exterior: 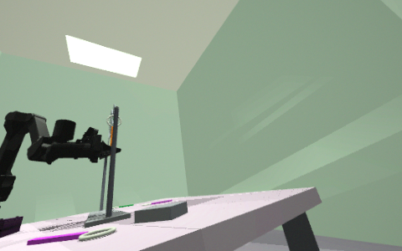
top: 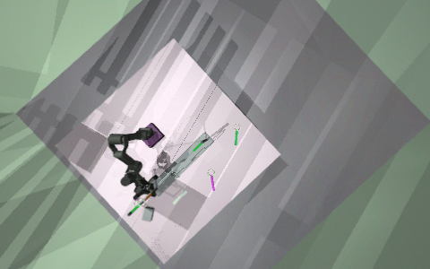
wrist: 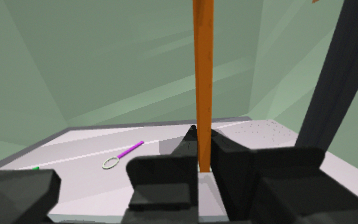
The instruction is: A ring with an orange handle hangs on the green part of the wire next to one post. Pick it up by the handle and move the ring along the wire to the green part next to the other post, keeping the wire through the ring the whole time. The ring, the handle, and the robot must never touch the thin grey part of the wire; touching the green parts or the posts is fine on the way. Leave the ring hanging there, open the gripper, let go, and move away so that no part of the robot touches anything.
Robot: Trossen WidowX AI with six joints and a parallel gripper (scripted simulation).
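Note:
The orange handle [top: 149, 196] [exterior: 110, 135] [wrist: 203, 75] hangs upright below its pale ring [exterior: 121, 120]. The ring is around the wire at the green part [top: 134, 209], beside the near post [exterior: 112, 171] [wrist: 332, 75]. My gripper [wrist: 197, 128] is shut on the handle, low down; its fingertips are partly behind the near post in the exterior view. The other green part [top: 199, 146] is beside the far post [exterior: 103, 184]. The thin grey wire between them is hard to make out. The ring is out of the wrist view.
A grey block [top: 148, 213] [exterior: 161, 212] stands beside the near post. A ring with a magenta handle [top: 212, 183] [wrist: 131, 150] and one with a green handle [top: 236, 137] lie on the table. A pale bar [top: 180, 197] lies beside the stand's base.

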